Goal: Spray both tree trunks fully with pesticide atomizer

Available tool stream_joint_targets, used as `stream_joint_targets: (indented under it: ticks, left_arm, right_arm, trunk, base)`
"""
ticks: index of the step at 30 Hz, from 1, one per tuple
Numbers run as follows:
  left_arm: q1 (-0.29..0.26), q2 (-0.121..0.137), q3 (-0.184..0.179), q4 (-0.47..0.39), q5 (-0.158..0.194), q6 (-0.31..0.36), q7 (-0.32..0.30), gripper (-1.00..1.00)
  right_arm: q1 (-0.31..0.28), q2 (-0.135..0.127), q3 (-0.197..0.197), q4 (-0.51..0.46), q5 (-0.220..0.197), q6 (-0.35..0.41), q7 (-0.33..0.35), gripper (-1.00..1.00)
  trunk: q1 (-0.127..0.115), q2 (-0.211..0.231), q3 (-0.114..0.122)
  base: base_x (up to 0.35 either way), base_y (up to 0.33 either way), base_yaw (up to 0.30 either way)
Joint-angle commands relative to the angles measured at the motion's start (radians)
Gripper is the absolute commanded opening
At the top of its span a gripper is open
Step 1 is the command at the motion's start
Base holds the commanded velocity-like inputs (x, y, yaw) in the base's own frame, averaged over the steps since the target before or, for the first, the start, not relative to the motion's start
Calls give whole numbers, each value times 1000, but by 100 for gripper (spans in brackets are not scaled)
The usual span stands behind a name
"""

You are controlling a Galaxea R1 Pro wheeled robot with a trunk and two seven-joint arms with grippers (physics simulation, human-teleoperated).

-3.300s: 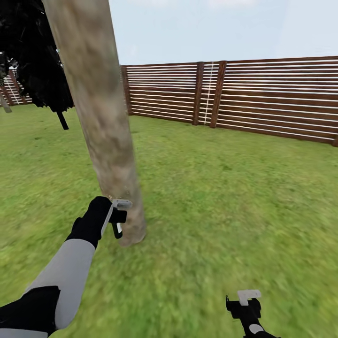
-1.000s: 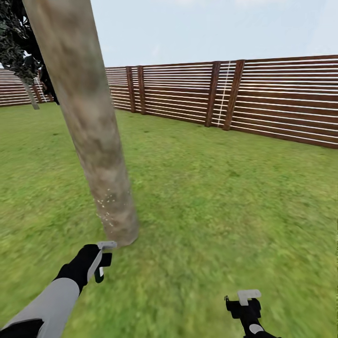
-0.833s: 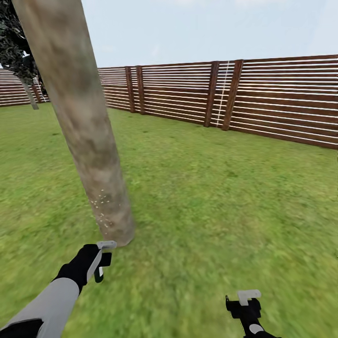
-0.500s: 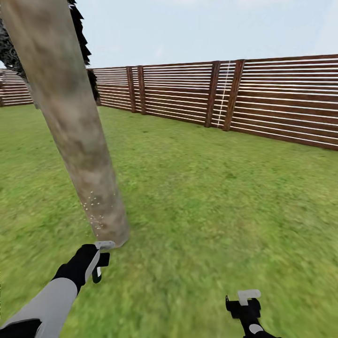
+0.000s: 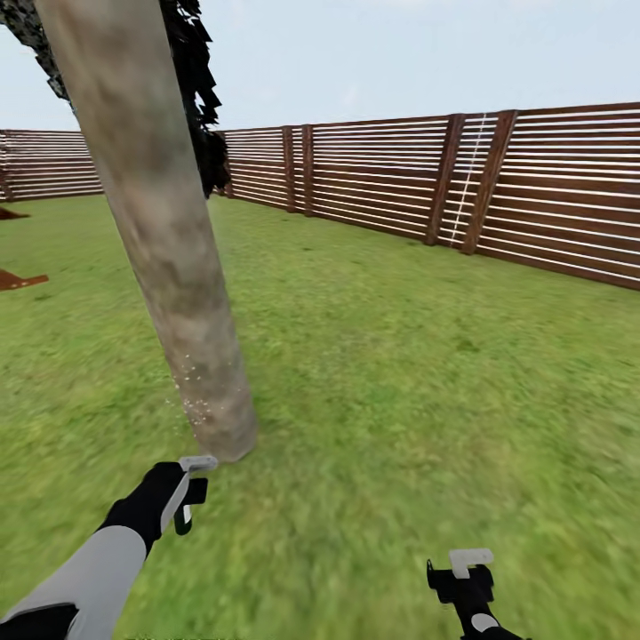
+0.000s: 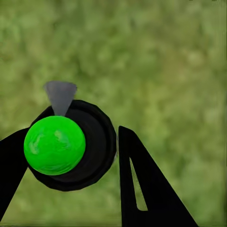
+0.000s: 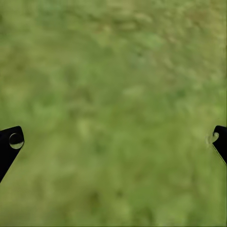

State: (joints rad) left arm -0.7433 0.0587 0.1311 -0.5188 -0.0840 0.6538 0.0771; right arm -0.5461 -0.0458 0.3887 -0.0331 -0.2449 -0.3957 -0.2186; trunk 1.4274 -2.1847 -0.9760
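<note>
A thick, mottled grey-brown tree trunk [image 5: 169, 240] leans up from the lawn at the left of the head view, with pale specks [image 5: 197, 396] low on its bark. Just short of its base, my left gripper [image 5: 188, 496] is shut on the pesticide atomizer [image 5: 197, 464]. The left wrist view shows the atomizer [image 6: 66, 147] as a bright green ball in a black ring with a grey nozzle, held between black fingers [image 6: 142, 189] over grass. My right gripper [image 5: 464, 576] hangs low at the right, open, its fingertips [image 7: 10, 142] spread wide over bare grass.
A brown slatted fence [image 5: 498, 191] closes the lawn at the back and right. A near-black conifer [image 5: 200, 107] stands behind the trunk. Flat reddish-brown shapes [image 5: 16, 280] lie on the grass at the far left. Open lawn [image 5: 427, 382] stretches to the right of the trunk.
The camera has swung, sliding the fence rightward and bringing the dark conifer out behind the trunk. My left gripper, at the trunk's base 3.3 s ago, now sits lower and back from it.
</note>
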Motion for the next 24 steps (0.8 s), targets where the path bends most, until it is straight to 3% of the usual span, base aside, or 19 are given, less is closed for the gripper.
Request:
stream_joint_targets:
  ticks: [1, 8, 15, 20, 24]
  left_arm:
    - [-1, -1, 4, -1, -8, 5, -3, -100]
    - [0, -1, 4, -1, -9, 4, -2, -100]
    - [0, 19, 1, 0, -13, 4, 1, -100]
    - [0, 24, 1, 0, -17, 6, 3, -100]
    - [-1, 22, -1, 0, -14, 6, 3, -100]
  right_arm:
    - [0, 0, 9, -1, -8, -2, -2, 100]
    - [0, 0, 9, -1, -8, -2, -2, 100]
    - [0, 0, 9, -1, -8, -2, -2, 100]
    - [0, 0, 9, -1, -8, -2, -2, 100]
    - [0, 0, 9, -1, -8, -2, -2, 100]
  trunk:
    - [0, 0, -1]
    - [0, 0, -1]
    - [0, 0, -1]
    - [0, 0, -1]
    - [0, 0, -1]
  base:
    - [174, -237, 261]
    - [200, -221, 57]
    - [167, -240, 244]
    - [12, -273, 264]
    - [0, -275, 44]
